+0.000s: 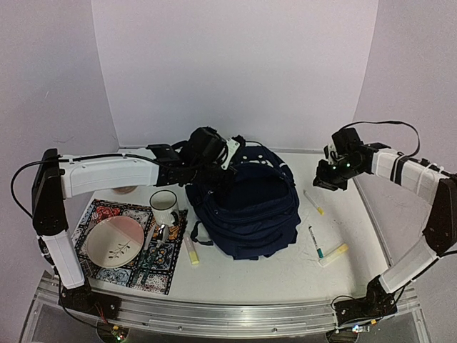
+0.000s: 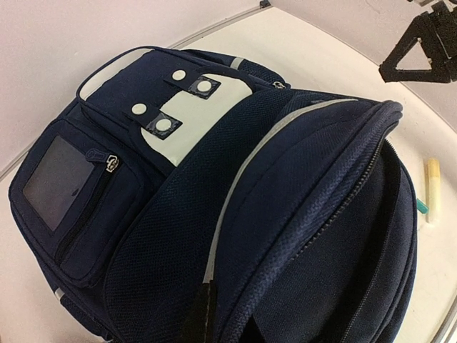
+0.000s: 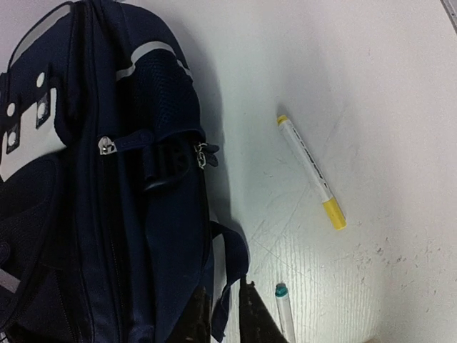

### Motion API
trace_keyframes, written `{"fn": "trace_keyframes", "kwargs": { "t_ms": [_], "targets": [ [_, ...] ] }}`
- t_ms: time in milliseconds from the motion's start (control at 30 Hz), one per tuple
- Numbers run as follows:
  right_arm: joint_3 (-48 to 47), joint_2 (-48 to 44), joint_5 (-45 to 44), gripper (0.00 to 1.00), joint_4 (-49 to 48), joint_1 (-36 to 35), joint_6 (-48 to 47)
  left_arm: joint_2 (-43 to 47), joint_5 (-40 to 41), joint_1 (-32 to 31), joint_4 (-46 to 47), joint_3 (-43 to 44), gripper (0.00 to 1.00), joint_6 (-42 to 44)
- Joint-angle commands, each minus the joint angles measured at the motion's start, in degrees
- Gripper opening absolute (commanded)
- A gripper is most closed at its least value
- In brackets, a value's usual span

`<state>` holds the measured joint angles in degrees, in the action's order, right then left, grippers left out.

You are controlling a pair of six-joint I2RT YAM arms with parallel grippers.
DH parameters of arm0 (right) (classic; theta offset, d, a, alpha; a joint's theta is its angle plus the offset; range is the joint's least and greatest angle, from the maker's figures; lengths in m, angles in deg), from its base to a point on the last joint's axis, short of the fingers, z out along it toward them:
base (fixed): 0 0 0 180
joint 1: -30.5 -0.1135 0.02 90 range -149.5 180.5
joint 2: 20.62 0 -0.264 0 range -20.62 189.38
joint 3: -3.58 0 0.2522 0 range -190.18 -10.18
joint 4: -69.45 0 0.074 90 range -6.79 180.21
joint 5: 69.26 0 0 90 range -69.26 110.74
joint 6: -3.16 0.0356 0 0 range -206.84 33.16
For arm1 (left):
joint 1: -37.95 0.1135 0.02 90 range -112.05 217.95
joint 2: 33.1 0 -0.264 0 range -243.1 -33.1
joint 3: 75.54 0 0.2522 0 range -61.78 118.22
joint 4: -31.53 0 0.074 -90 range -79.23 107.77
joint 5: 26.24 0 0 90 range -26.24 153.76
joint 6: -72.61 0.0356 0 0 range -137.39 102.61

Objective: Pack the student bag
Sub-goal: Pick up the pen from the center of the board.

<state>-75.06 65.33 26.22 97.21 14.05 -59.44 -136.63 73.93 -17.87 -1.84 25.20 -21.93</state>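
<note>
The bag [image 1: 250,207] lies mid-frame in the top view, its main zip gaping. The left gripper [image 1: 212,171] sits at its upper-left edge; clamped or not, I can't tell. The right gripper [image 1: 330,177] hangs right of the bag, fingers apart, near a marker [image 1: 313,202].

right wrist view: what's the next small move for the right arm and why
Probably lower the right gripper toward the yellow-capped marker and close on it. Its fingers look open and empty. The marker lies loose on the table beside the student bag. The left wrist view shows the bag's main compartment gaping open, with the left gripper at its top edge.
</note>
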Motion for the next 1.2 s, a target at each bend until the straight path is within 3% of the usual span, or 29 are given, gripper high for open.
{"fn": "trace_keyframes", "kwargs": {
  "t_ms": [0, 200, 300, 667, 1000, 1167],
  "targets": [
    [-2.0, 2.9, -3.8, 0.21, 5.7, 0.1, -3.0, 0.3, -0.3, 0.2, 3.7, 3.4, 0.0, -1.1],
    [-8.1, 12.5, -9.6, 0.38, 11.7, 0.2, -9.4, 0.8, -0.1, 0.3, 3.5, 3.2, 0.0, -1.2],
    [-12.8, 18.3, -11.8, 0.39, 14.1, 0.2, -11.9, 0.9, 0.0, 0.3, 3.5, 3.1, 0.0, -1.5],
    [-24.1, 32.9, -14.9, 0.4, 16.7, 0.5, -15.9, 0.8, -0.7, 0.3, 3.0, 3.1, 0.0, -3.0],
    [-28.8, 40.0, -13.7, 0.4, 17.5, 1.0, -18.4, 1.2, -0.9, 0.3, 2.0, 2.4, 0.0, -4.3],
    [-28.5, 41.0, -12.1, 0.28, 19.2, 1.0, -18.5, 1.0, -1.1, 0.3, 1.9, 2.3, 0.0, -4.4]
  ]
}}
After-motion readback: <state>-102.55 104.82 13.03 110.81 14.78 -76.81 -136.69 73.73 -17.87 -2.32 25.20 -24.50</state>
